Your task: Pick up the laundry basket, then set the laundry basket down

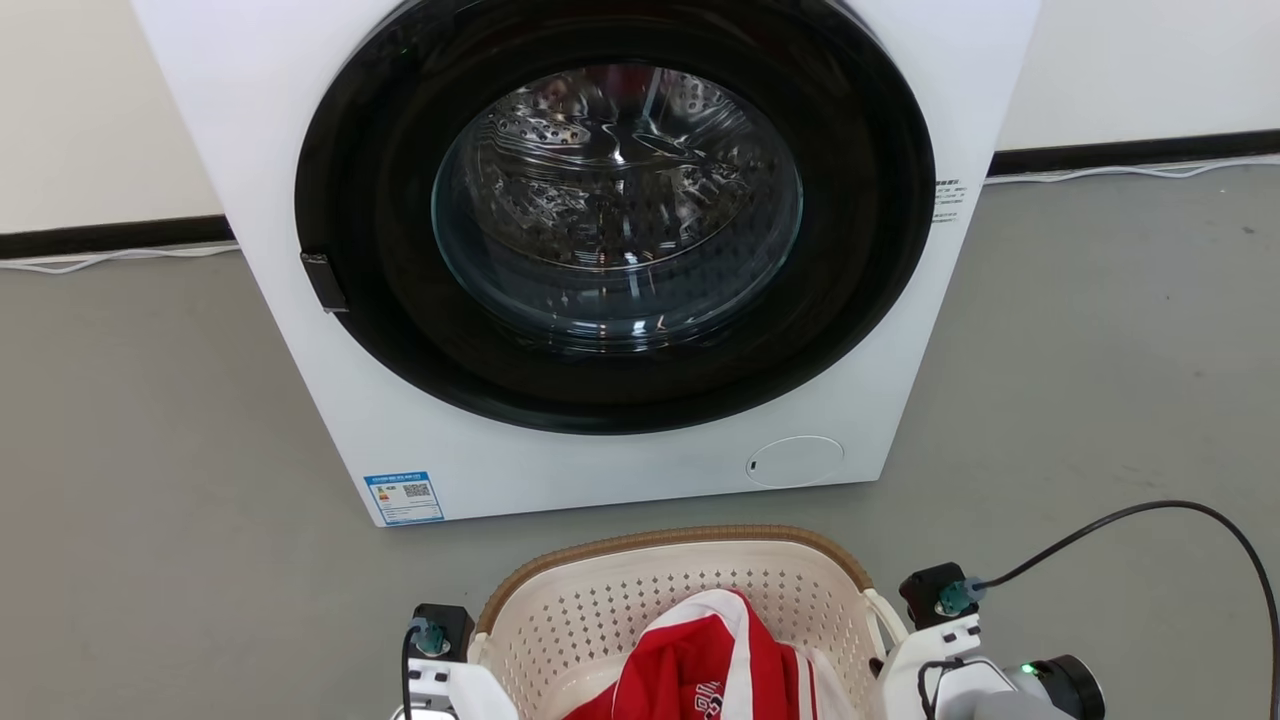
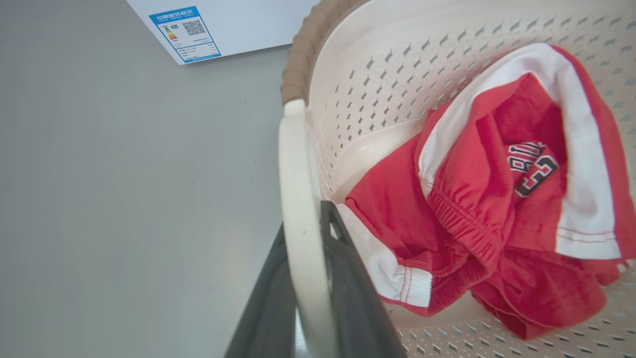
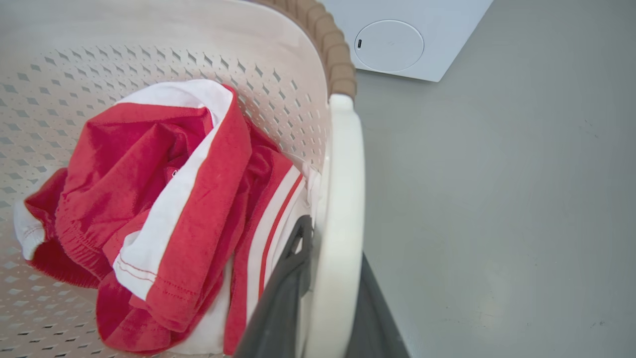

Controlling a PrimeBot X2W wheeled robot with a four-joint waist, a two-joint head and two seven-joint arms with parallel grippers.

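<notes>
Evidently both hands (image 2: pixel 305 233) (image 3: pixel 335 248) clamp the laundry basket (image 1: pixel 650 600) (handles (image 2: pixel 294 164)).

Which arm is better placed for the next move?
Neither alone: left claw grips the left handle, right claw the right handle; both likely move the laundry basket together.

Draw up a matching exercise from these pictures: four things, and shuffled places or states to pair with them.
Things
1. laundry basket
2. red and white garment
3. left gripper
4. blue label

Places or states
A. low on the front of the washing machine
B. shut on a white loop handle
C. lying in the basket
D. on the floor side of the washing machine's door, nearest the robot

Pairs: 1-D, 2-C, 3-B, 4-A
</notes>
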